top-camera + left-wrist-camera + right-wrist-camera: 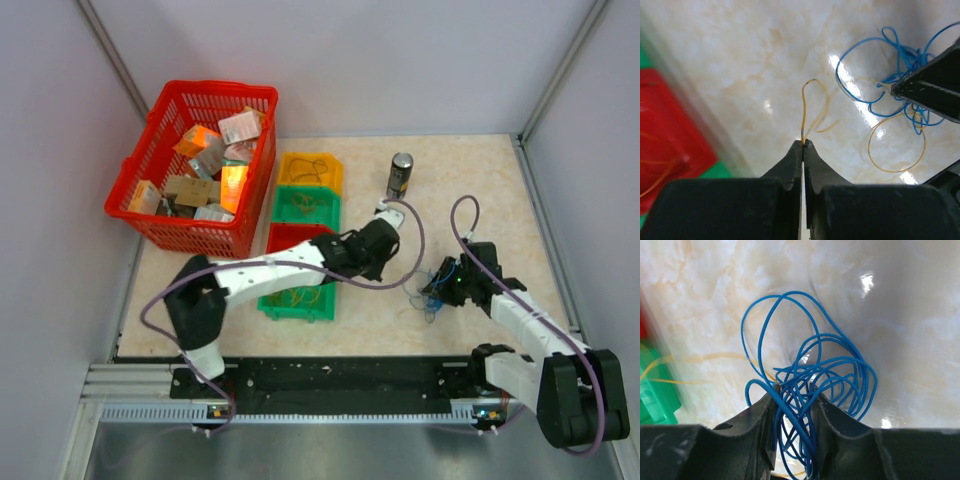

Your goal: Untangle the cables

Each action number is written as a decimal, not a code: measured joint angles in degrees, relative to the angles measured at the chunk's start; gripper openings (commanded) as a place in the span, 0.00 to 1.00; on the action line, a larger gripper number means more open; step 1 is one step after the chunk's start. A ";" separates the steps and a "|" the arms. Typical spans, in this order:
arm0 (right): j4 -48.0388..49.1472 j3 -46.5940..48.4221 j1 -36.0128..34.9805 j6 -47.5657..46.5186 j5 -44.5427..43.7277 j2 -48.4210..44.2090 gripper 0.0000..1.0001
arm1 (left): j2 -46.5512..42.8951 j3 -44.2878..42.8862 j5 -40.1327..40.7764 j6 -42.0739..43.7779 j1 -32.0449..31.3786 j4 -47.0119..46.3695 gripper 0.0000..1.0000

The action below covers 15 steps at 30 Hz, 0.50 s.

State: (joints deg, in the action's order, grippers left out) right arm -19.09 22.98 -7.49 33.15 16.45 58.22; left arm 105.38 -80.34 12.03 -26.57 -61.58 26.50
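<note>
1. The cables (433, 288) lie in a small messy heap on the worktop (480, 190), at about 4 o'clock from its middle.
2. They are not sorted out yet. The blue loops (840, 360) cross over each other many times. An orange ring (892, 171) lies right by them.
3. One orange wire (803, 112) sticks out on the heap's 9 o'clock side. I think this is the one being worked loose now.
4. The left end effector (803, 144) is shut tight on the tip of that orange wire.
5. The right end effector (792, 392) sits on the heap. Its jaws stand a little apart, and blue loops hang between them. They do not look squeezed.
6. At 9 o'clock from the heap, a green bin (300, 316) has thin orange wires in it. So part of the job looks done, and the blue bunch is the big part left.
7. The left arm (280, 268) stretches long and low over the bins, pointing toward 3 o'clock.
8. The right arm (525, 320) is bent at the elbow and points toward 10 o'clock, down at the heap.
</note>
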 measured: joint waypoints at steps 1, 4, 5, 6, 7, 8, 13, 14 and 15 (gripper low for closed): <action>-0.28 0.00 0.00 0.11 -0.85 0.13 0.30 | -3.10 0.76 1.90 1.03 0.00 -0.07 0.00; -0.85 0.00 0.00 0.52 -3.17 0.76 0.30 | -14.58 2.89 7.08 4.02 0.00 -1.44 0.00; -0.92 0.02 0.00 0.55 -3.61 0.85 0.30 | -18.71 3.74 8.63 4.96 0.00 -2.91 0.00; -1.14 0.11 -0.02 0.57 -4.28 0.98 0.29 | -22.82 4.85 10.10 6.01 0.00 -4.76 0.00; -1.40 0.28 -0.02 0.57 -4.74 1.07 0.29 | -26.21 5.90 11.19 6.95 0.00 -6.49 0.00; -1.55 0.50 0.00 0.57 -5.27 1.11 0.29 | -30.32 7.61 12.46 7.98 0.00 -8.94 0.00; -2.03 1.03 -0.02 0.76 -7.98 1.09 0.11 | -46.88 15.17 17.20 13.33 0.04 -19.93 0.00; -2.25 1.14 -0.02 0.98 -9.01 1.09 0.05 | -48.72 15.72 17.62 14.38 0.04 -21.49 0.00; -2.51 1.18 -0.02 1.22 -10.12 0.98 0.01 | -50.01 16.02 17.86 15.13 0.04 -22.82 0.00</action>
State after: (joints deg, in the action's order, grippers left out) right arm -21.61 24.16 -7.51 34.37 6.33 59.20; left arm 55.37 -64.31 29.89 -11.44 -61.54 3.68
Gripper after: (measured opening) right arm 0.139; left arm 0.010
